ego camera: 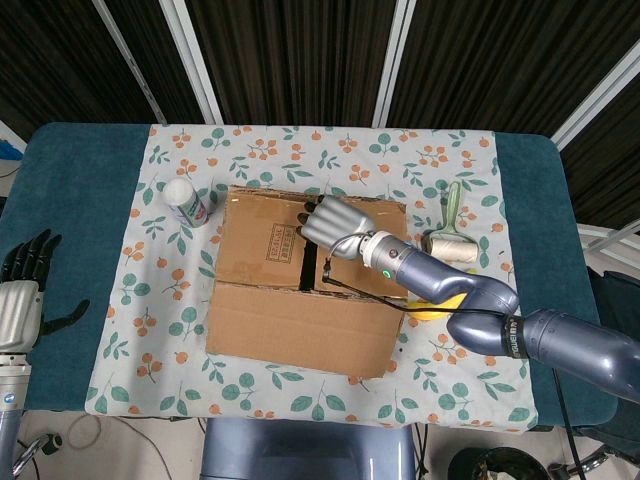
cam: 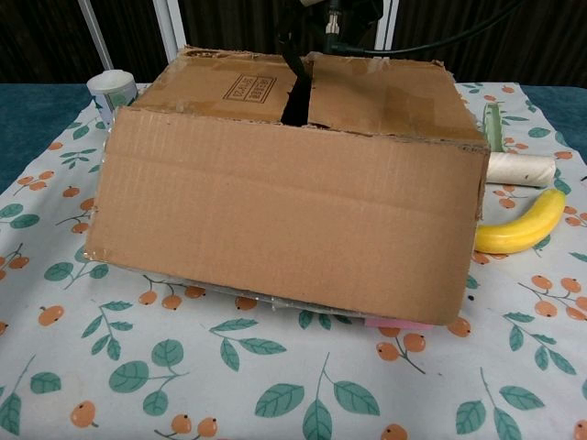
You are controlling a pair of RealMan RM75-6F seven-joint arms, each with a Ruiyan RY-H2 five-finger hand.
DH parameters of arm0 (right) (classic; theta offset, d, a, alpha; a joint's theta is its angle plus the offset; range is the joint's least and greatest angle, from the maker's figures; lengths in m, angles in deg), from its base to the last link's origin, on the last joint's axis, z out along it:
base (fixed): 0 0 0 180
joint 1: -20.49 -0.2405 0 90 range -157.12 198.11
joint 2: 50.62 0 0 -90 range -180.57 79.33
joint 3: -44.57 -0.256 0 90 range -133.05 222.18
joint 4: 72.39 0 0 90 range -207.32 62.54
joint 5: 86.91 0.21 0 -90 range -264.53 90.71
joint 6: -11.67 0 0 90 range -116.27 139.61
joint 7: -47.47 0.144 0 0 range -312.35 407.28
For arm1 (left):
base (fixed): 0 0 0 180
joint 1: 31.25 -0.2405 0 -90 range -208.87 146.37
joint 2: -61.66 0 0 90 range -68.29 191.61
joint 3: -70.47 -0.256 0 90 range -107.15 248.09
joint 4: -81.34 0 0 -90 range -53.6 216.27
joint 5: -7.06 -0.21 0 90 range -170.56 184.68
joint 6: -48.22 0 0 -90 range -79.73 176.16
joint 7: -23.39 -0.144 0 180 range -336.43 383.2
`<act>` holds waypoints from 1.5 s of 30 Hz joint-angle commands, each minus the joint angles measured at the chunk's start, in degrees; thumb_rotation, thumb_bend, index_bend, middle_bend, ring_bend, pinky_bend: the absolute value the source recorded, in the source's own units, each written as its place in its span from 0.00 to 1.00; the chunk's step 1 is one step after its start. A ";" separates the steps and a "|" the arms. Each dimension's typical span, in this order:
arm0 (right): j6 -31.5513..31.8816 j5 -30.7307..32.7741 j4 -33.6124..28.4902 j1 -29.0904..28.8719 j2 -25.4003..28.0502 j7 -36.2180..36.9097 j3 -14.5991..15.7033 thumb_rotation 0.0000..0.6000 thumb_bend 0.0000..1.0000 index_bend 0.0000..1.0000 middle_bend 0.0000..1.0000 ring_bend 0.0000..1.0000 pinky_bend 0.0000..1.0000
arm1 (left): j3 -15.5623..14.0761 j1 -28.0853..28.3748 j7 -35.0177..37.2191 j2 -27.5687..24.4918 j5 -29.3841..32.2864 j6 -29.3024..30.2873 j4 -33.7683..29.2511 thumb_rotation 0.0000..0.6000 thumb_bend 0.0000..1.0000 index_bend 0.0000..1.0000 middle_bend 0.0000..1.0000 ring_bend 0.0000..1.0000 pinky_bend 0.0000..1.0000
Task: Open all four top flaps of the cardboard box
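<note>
The cardboard box (ego camera: 300,270) sits mid-table on the floral cloth. Its near flap (cam: 284,220) is folded out and hangs toward me. The left top flap (ego camera: 262,240) and right top flap (ego camera: 365,250) lie flat with a dark gap between them. My right hand (ego camera: 330,222) hovers over that gap, fingers pointing down into it; the chest view shows one dark finger (cam: 295,78) dipping into the slot beside the right flap's edge. It grips nothing that I can see. My left hand (ego camera: 22,295) waits at the table's left edge, fingers spread, holding nothing.
A white bottle (ego camera: 186,203) stands by the box's far left corner. To the right of the box lie a lint roller (ego camera: 448,235) and a banana (cam: 523,229). Something pink (cam: 396,324) peeks from under the box's near right corner.
</note>
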 commanded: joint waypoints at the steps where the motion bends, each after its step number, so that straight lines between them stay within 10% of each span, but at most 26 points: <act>1: 0.37 -3.82 1.05 -1.37 -0.84 4.47 1.11 1.00 1.00 0.42 0.29 0.23 0.33 | 0.40 -0.25 -0.27 0.09 -0.16 -0.41 0.06 1.00 0.18 0.00 0.00 0.00 0.05; 26: 3.54 -16.37 9.51 -8.50 -4.25 18.98 10.89 1.00 1.00 0.53 0.36 0.23 0.33 | 2.79 -1.49 -0.24 -0.45 -0.05 -4.16 -0.27 1.00 0.18 0.00 0.00 0.00 0.05; 45: 3.31 -19.31 5.14 -11.67 3.66 17.37 13.73 1.00 1.00 0.69 0.51 0.27 0.33 | 3.26 -2.12 -0.15 -0.69 -1.29 -4.70 -0.88 1.00 0.18 0.00 0.00 0.00 0.05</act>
